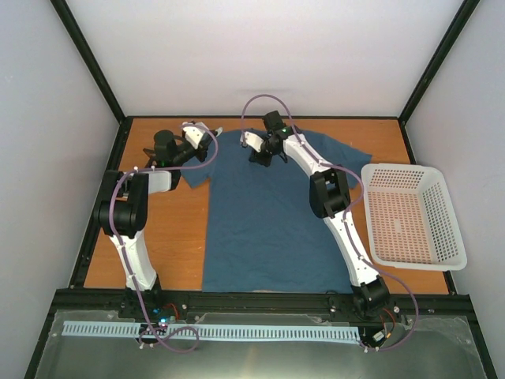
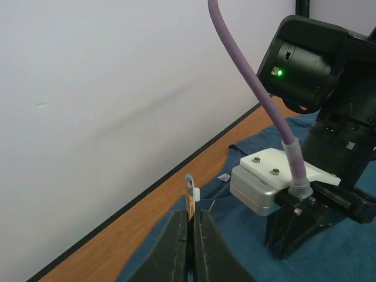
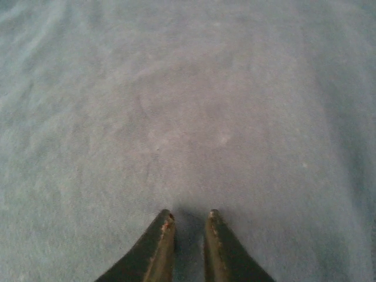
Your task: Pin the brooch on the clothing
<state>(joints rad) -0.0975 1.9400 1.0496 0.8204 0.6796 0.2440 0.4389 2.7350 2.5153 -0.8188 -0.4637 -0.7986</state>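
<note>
Left end effector (image 2: 189, 216): closed tight on the tiny, thin pale brooch (image 2: 190, 189), which stands on edge between the tips, raised over the T-shirt's neck end.
Right end effector (image 3: 189, 218): tips down on the plain dark teal-blue cotton T-shirt (image 1: 268, 229) just below its collar, jaws a narrow gap apart; we cannot tell whether a fold of cloth is caught between them.
Clothing: spread flat on the orange wooden surface (image 1: 170, 237), with the white plastic mesh basket (image 1: 410, 167) beside its right sleeve.
Risk, slip: we judge the grip on the brooch to be slim (only an edge is pinched), so a push against the T-shirt could twist it or pop it out.
Risk, missed pin: if no cloth is raised or held taut at the collar, the pin may slide over the T-shirt and not bite.
Risk, collision: both arms crowd the T-shirt's collar, and the purple cable (image 2: 247, 76) hangs between them; a careless approach could knock the brooch.
Hidden: the brooch's face, pin and clasp are not readable; a small white bit touching it is unclear.
Hidden, overhead: above the T-shirt the brooch shows only as a small pale oval at the left fingertips.
</note>
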